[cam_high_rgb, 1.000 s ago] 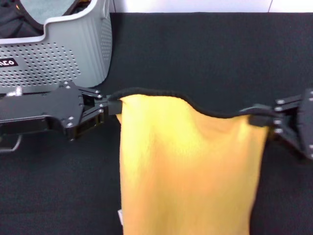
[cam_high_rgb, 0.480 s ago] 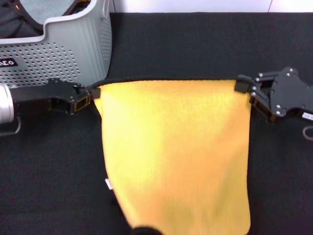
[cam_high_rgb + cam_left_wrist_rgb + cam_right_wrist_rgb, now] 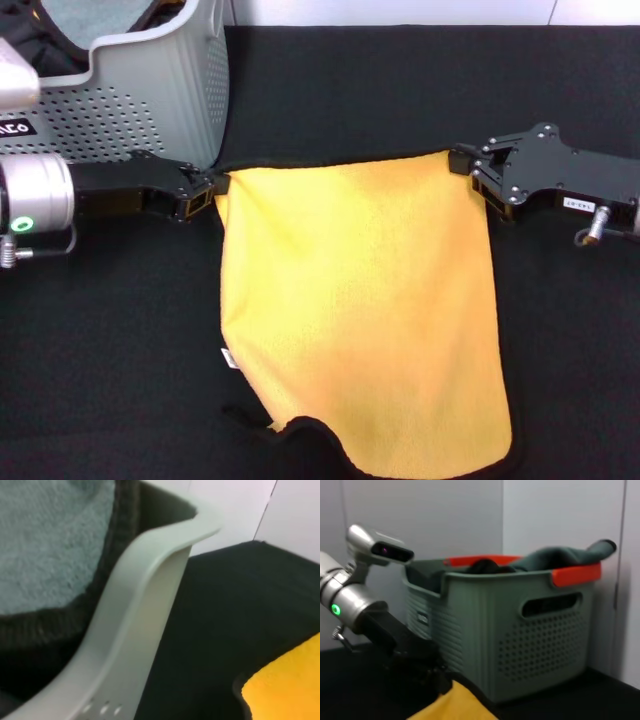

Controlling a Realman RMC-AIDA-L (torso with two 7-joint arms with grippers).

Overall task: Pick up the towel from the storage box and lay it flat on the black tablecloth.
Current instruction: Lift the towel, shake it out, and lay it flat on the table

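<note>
The yellow-orange towel (image 3: 360,300) lies spread on the black tablecloth (image 3: 400,90), its far edge stretched straight between my two grippers. My left gripper (image 3: 213,190) is shut on the towel's far left corner, just in front of the storage box (image 3: 150,110). My right gripper (image 3: 463,162) is shut on the far right corner. The near left edge curls up beside a small white tag (image 3: 229,358). The left wrist view shows the box rim (image 3: 150,580) and a towel corner (image 3: 285,685). The right wrist view shows the box (image 3: 520,630), my left gripper (image 3: 432,677) and a bit of towel (image 3: 450,705).
The grey perforated box at the far left holds a pale grey-blue cloth (image 3: 95,15) and dark fabric. It has orange handles (image 3: 577,572). A white wall runs behind the table's far edge. Black cloth stretches bare to the right and behind the towel.
The towel's top edge went from sagging to taut. Both grippers carried it away from me and down, and the towel now rests on the cloth with its near edge in view.
</note>
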